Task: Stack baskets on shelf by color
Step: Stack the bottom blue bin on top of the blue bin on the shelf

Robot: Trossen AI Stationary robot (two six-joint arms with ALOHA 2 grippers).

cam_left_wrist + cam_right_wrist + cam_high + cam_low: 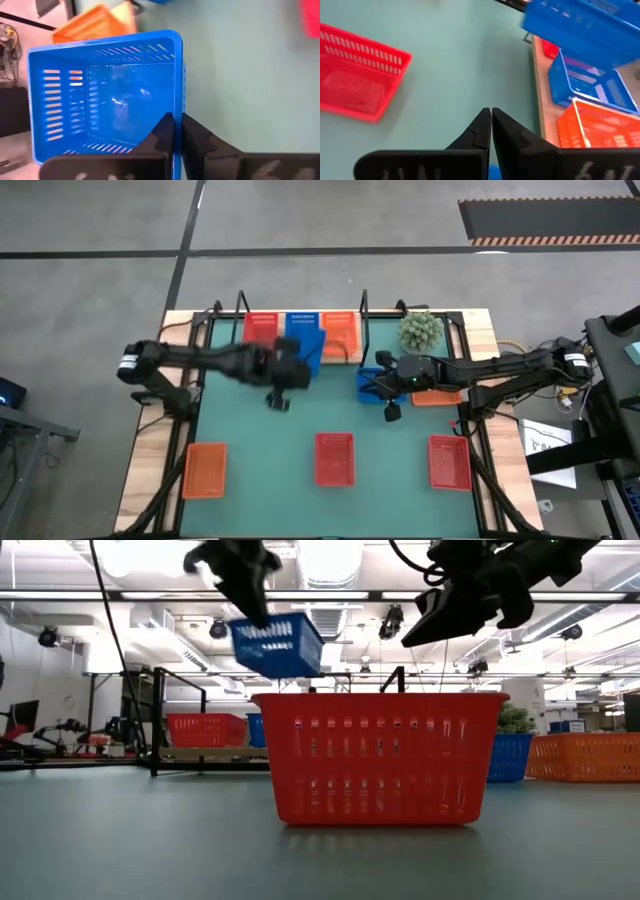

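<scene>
Three baskets, red [262, 326], blue [303, 323] and orange [340, 332], stand side by side on the shelf [538, 95] at the table's far edge. In front of them my left gripper [177, 120] is shut on another blue basket [311, 352], which hangs in the air [278, 645]. My right gripper [491, 122] is shut on nothing and hovers above a blue basket [371, 385] standing on the table right of the shelf. An orange basket [205, 470] and two red ones [335, 458] [450, 462] stand along the near edge. My left gripper pinches one side wall of the blue basket at its rim [178, 102], one finger [164, 132] inside the basket and the other [194, 136] outside. The fingers slant down from above. The basket hangs below them, lifted clear of the table and slightly tilted.
An orange basket [437, 396] lies under my right arm by the table's right side. A potted plant [420, 330] stands right of the shelf at the far edge. Black upright frames [365, 308] close the shelf's ends. Bare green table lies in the middle.
</scene>
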